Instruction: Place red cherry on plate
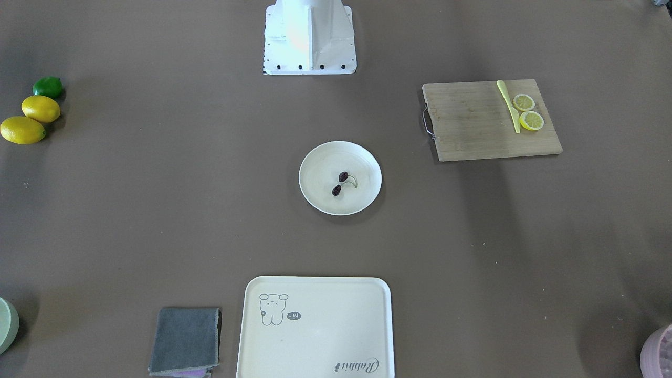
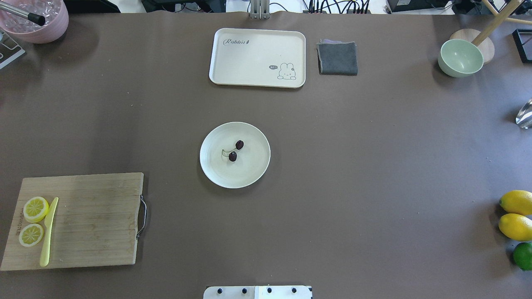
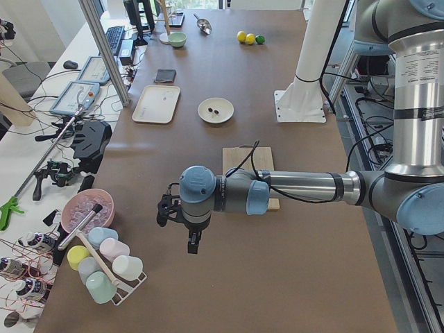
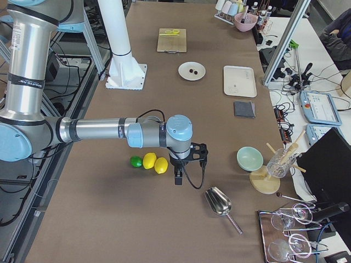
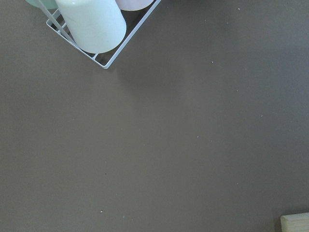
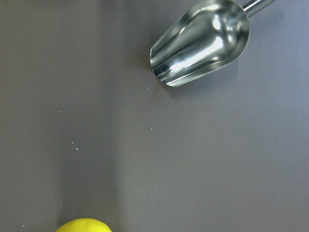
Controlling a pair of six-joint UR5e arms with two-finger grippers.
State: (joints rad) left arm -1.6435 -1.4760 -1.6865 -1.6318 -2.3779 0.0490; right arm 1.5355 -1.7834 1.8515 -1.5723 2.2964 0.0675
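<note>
The red cherry (image 2: 232,156) is lying inside the plate (image 2: 249,176), a little off its middle. It is two tiny dark red-purple, almost black rounds joined by a thin, curved greenish stem, and both rounds are resting on the plate's floor. The plate is sitting round, cream-white and shallow near the middle of the brown worktop (image 2: 374,166).

Across from me a cream tray (image 2: 257,58) with a small drawing is lying beside a folded grey cloth (image 2: 337,58). On my left a wooden cutting board (image 2: 95,220) is carrying two lemon slices (image 2: 35,209) and a yellow knife (image 2: 48,232). On my right two lemons (image 2: 516,202) and a lime (image 2: 523,256) are sitting in a row, with a green bowl (image 2: 460,58) farther off.

My left hand (image 3: 192,244) is hanging over bare worktop at the left end, near a rack of cups (image 5: 91,24) and a pink bowl (image 3: 87,208), well apart from the plate. My right hand (image 4: 178,178) is hanging at the right end, near the lemons and a metal scoop (image 6: 203,43). I cannot tell whether either hand's fingers are apart or together.
</note>
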